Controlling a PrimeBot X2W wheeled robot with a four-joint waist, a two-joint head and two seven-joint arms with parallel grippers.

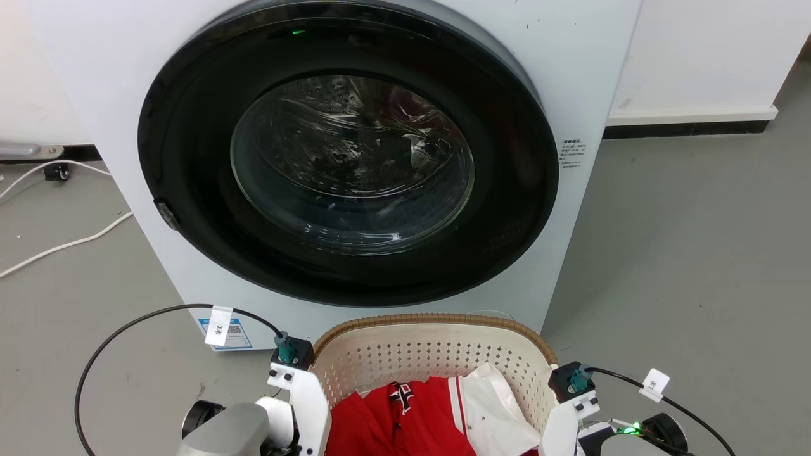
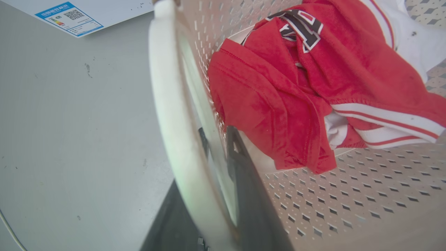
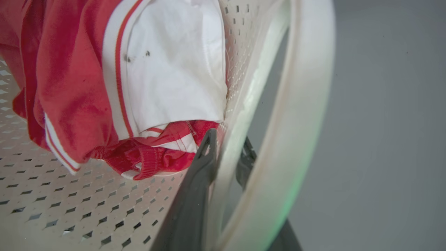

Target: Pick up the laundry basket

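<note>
Left gripper (image 2: pixel 218 139): two dark fingers pinch the left side wall of the cream-white perforated plastic laundry basket (image 1: pixel 431 354), one inside and one outside, beside its white loop handle (image 2: pixel 170 104).
Right gripper (image 3: pixel 228 139): clamped the same way on the right wall, with the inner finger against the perforations and the outer one between the wall and the other loop handle (image 3: pixel 306 104).
Laundry basket: between the two wrists at the near edge, its brown woven-look rim just in front of the washer; from here I cannot tell whether it rests on the floor.
Clothes: a red garment with white stripes (image 1: pixel 405 418) lies in the basket, and a white cloth (image 1: pixel 500 405) is against its right side.
Washing machine: a white front-loading washing machine (image 1: pixel 589 76) with a large round black-ringed glass door (image 1: pixel 348 164), which is closed; a blue label (image 1: pixel 231 332) sits low on its left.
Floor: smooth grey floor (image 1: pixel 684 253) with a few small dark specks, and a white cable (image 1: pixel 63 244) trails across it at far left.
Room: a white wall (image 1: pixel 709 50) with a dark skirting strip stands behind the machine.
</note>
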